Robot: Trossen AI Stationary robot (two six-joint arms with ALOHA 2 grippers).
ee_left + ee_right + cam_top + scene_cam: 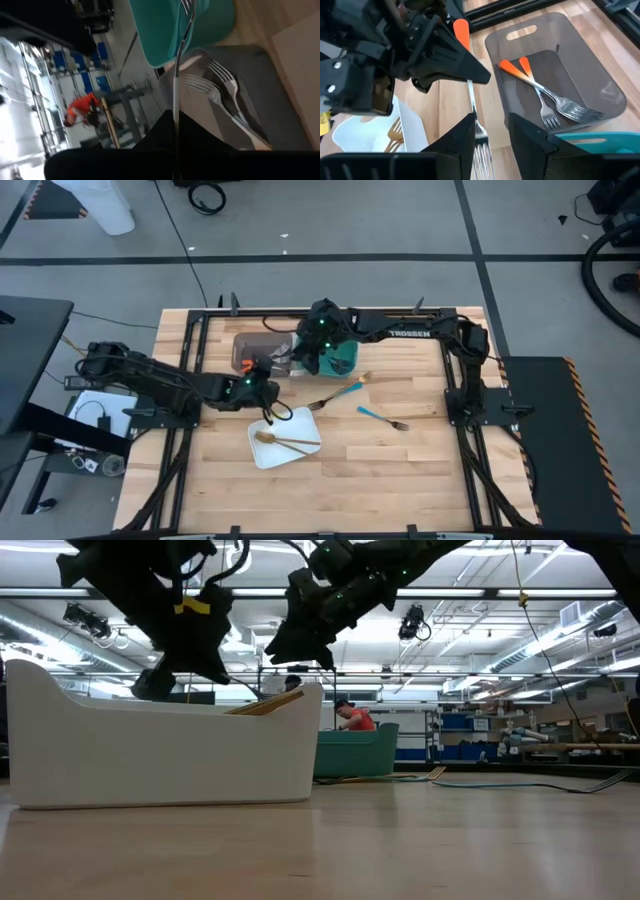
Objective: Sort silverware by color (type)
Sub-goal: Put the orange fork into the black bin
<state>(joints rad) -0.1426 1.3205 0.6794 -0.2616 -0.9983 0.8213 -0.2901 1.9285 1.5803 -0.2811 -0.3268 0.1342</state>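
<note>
Two forks (555,102) lie in the grey bin (600,85), tines in plain view.

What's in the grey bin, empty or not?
Not empty: the grey bin holds two orange-handled forks lying flat, one across the other; the left wrist view also shows their tines.

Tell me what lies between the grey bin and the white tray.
In the high view, the left gripper hangs between the grey bin and the white tray, shut on an orange-handled fork.

Two orange-handled forks (547,97) lie in the grey bin; blue ones (383,418) on the table.
</note>
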